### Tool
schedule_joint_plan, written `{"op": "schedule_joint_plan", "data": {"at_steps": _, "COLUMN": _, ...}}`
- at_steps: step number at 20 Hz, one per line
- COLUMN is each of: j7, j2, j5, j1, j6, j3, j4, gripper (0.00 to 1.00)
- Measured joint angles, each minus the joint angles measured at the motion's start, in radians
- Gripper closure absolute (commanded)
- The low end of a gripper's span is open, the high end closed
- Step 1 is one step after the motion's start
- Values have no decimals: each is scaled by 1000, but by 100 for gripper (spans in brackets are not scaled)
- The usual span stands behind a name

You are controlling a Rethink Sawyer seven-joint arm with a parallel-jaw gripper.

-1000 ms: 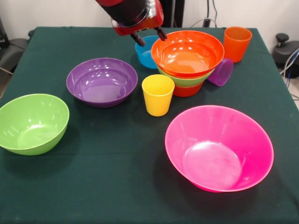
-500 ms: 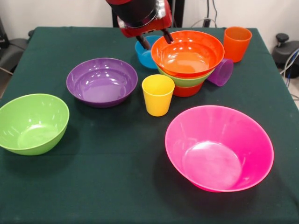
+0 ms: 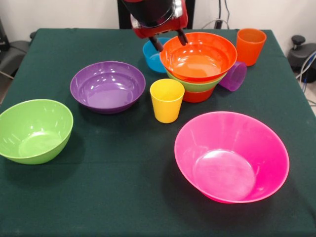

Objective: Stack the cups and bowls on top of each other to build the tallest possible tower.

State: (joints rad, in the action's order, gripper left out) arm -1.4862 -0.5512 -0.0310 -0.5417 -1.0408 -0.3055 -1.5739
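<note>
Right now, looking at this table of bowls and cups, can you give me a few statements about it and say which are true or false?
1. The large orange bowl tops a nest of bowls. True.
2. The purple cup stands upright. False: it lies on its side.
3. The hand holds the yellow cup. False: the hand is open, near the orange bowl's rim.
4. The pink bowl sits alone, empty. True.

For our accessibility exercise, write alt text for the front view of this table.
A red and black gripper, fingers open, hangs at the rim of a large orange bowl nested on a green bowl and a small orange one; around them on the dark green table stand more bowls and cups.
</note>
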Motion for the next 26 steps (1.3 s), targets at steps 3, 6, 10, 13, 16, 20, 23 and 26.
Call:
{"op": "schedule_joint_plan", "data": {"at_steps": 3, "j7": 0, "j2": -1, "j5": -20, "j1": 16, "j6": 88, "j3": 13, "j4": 0, "gripper": 0}}
{"op": "schedule_joint_plan", "data": {"at_steps": 6, "j7": 0, "j2": -1, "j5": -42, "j1": 31, "j6": 159, "j3": 25, "j4": 0, "gripper": 0}}
{"op": "schedule_joint_plan", "data": {"at_steps": 10, "j7": 0, "j2": 0, "j5": -72, "j1": 62, "j6": 278, "j3": 53, "j4": 0, "gripper": 0}}
{"op": "schedule_joint_plan", "data": {"at_steps": 13, "j7": 0, "j2": 2, "j5": -84, "j1": 83, "j6": 346, "j3": 69, "j4": 0, "gripper": 0}}
{"op": "schedule_joint_plan", "data": {"at_steps": 16, "j7": 0, "j2": 2, "j5": -84, "j1": 96, "j6": 365, "j3": 82, "j4": 0, "gripper": 0}}
{"op": "schedule_joint_plan", "data": {"at_steps": 20, "j7": 0, "j2": 2, "j5": -84, "j1": 114, "j6": 366, "j3": 103, "j4": 0, "gripper": 0}}
{"op": "schedule_joint_plan", "data": {"at_steps": 23, "j7": 0, "j2": 2, "j5": -83, "j1": 126, "j6": 366, "j3": 116, "j4": 0, "gripper": 0}}
{"op": "schedule_joint_plan", "data": {"at_steps": 26, "j7": -2, "j2": 2, "j5": -82, "j1": 136, "j6": 366, "j3": 125, "j4": 0, "gripper": 0}}
